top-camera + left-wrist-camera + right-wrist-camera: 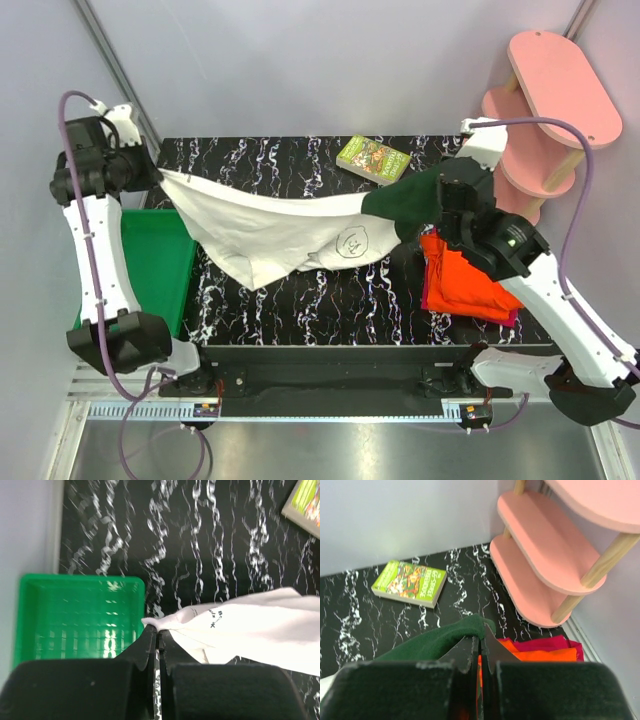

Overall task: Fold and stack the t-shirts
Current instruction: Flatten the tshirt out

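A cream-white t-shirt (270, 230) with a dark green sleeve (405, 200) hangs stretched above the black marble table between both arms. My left gripper (158, 178) is shut on its white edge (165, 622) at the left. The right gripper (440, 195) is shut on the green sleeve (440, 640) at the right. Below the right arm lie a folded orange t-shirt (465, 280) and a magenta-red one (545, 644) under it, stacked on the table's right side.
A green plastic tray (160, 260) sits on the table's left side, also under the left wrist (75, 615). A small green book (373, 158) lies at the back of the table. A pink shelf unit (545, 110) stands at the back right.
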Robot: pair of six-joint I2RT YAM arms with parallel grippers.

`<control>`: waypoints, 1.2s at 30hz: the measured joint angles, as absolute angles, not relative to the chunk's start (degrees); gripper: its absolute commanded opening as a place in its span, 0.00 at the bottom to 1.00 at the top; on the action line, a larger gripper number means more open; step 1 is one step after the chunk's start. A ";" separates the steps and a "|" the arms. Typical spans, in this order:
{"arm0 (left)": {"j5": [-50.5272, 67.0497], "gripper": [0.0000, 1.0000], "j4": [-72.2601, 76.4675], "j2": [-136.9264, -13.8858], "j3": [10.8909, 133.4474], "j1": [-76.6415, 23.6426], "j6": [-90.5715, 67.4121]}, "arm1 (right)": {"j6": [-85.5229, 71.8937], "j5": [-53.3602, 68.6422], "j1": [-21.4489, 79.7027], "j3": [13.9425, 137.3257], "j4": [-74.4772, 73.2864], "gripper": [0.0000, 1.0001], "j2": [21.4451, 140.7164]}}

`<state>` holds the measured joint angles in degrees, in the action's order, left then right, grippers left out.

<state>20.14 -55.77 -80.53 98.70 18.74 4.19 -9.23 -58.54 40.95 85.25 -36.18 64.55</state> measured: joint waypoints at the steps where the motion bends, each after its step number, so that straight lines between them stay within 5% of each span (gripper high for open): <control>1: 20.23 0.00 -55.16 -81.43 97.10 18.15 4.03 | -9.65 -58.15 40.91 84.73 -36.38 0.00 65.08; 9: 17.26 0.00 -48.36 -92.86 93.25 10.94 3.42 | -12.12 -55.77 40.86 82.41 -36.45 0.00 71.88; 18: 13.58 0.01 -45.30 -113.14 109.10 8.36 1.15 | -12.64 -54.28 40.84 82.02 -36.23 0.00 77.28; 19: 13.13 0.05 -45.19 -114.69 110.78 8.36 0.99 | -12.62 -54.26 40.84 82.02 -36.21 0.00 77.54; 20: 12.78 0.25 -45.19 -115.90 112.18 8.34 0.93 | -12.62 -54.24 40.84 82.02 -36.16 0.00 77.80; 23: 11.70 0.64 -44.88 -117.19 114.04 8.05 0.91 | -12.69 -53.78 40.84 82.06 -35.75 0.00 78.54; 24: 11.44 0.69 -44.86 -117.05 114.04 7.94 0.58 | -12.71 -53.56 40.84 82.06 -35.59 0.00 78.83; 27: 10.96 0.80 -43.90 -114.87 111.48 7.84 0.75 | -12.88 -52.75 40.84 82.06 -35.24 0.00 79.55; 36: 13.47 0.76 -42.74 -86.98 80.75 7.73 0.93 | -14.33 -51.03 40.82 81.58 -33.74 0.00 79.88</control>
<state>13.47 -42.74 -86.98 80.75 7.73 0.93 -14.33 -51.03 40.82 81.58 -33.74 79.88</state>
